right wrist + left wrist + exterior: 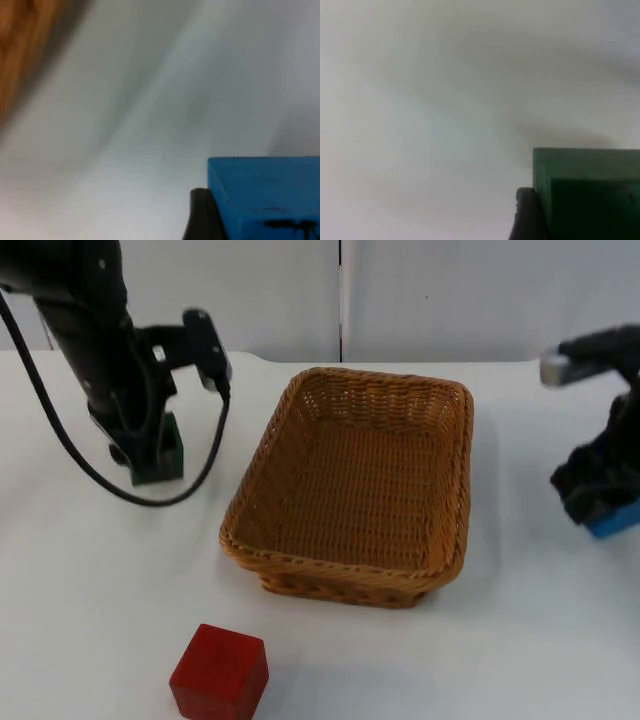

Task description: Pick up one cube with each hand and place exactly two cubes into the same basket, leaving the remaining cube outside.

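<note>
Top view: a woven basket (355, 485) sits in the middle of the white table (80, 570), and nothing lies inside it. The left gripper (148, 452) is down at the table on the basket's left side, its fingers around a green cube (165, 455). The right gripper (600, 502) is at the table's right edge, over a blue cube (615, 518) that peeks out beneath it. A red cube (220, 672) lies alone at the front, well apart from both arms and in front of the basket's near left corner.

In the left wrist view the green cube (587, 192) sits hard against a black fingertip (527, 215), so the jaws look pressed onto its sides. The right wrist view gives the same picture for the blue cube (265, 197) with a fingertip (202, 215) against its flank, and the basket's rim (25, 55) shows to one side. Whether either cube has left the table I cannot tell.

The cubes look like solid, flat-faced blocks, probably light and stiff, so they should not deform under a squeeze. Their faces appear smooth and could slip if caught near an edge or corner; the safest hold is on two opposite faces, square and centred. The basket's wicker walls are low and sloped, so each cube needs to clear the rim before release. The red cube is the one to leave out.
</note>
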